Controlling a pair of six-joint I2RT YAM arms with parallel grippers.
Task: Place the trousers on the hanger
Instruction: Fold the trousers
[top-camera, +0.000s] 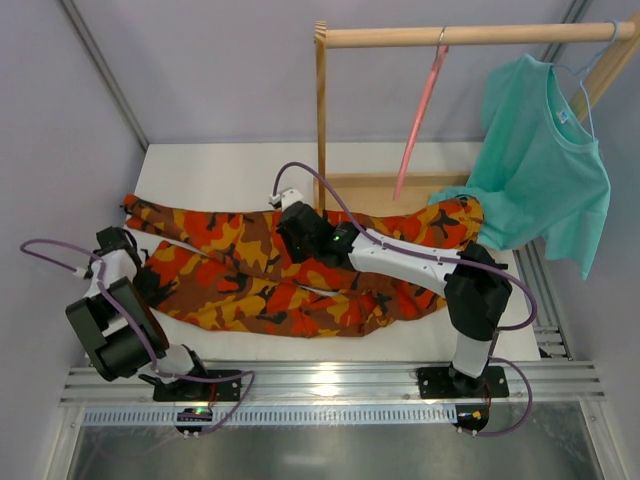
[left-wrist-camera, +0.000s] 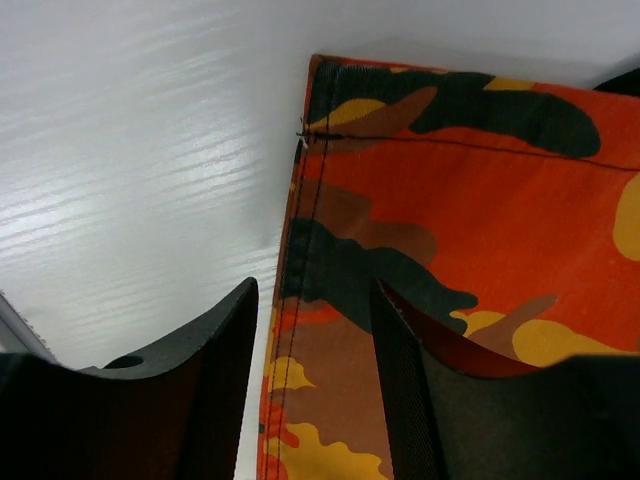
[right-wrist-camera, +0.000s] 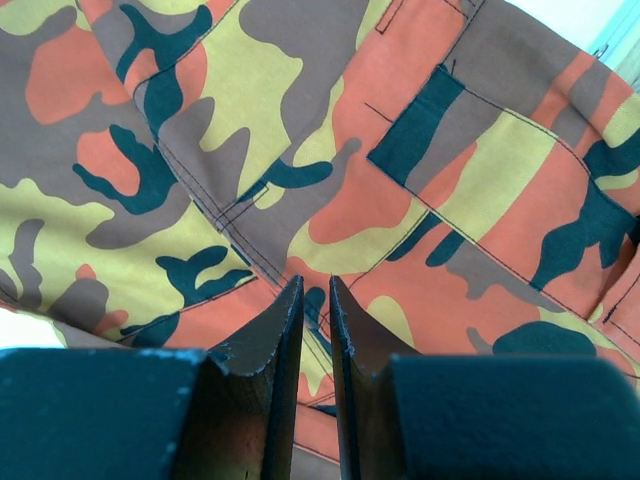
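1. White table (top-camera: 200, 165): long orange, red, brown and black camouflage cloth trousers (top-camera: 230, 290) lie flat across its middle, reaching towards both side edges.
2. Thin pink-coral hanger (top-camera: 420, 115) hangs from the wooden rail (top-camera: 500, 35) above the far edge, apart from the trousers.
3. Right gripper (right-wrist-camera: 315, 285): fingers nearly together, hovering over the trousers mid-length.
4. Left gripper (left-wrist-camera: 312, 290): fingers apart, holding nothing, astride the hem edge.

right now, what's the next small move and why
Probably close the left jaws on the cloth: the right jaws are shut above the middle of the trousers, which lie flat, and the left jaws stand open at the leg hem, so nothing holds the cloth.
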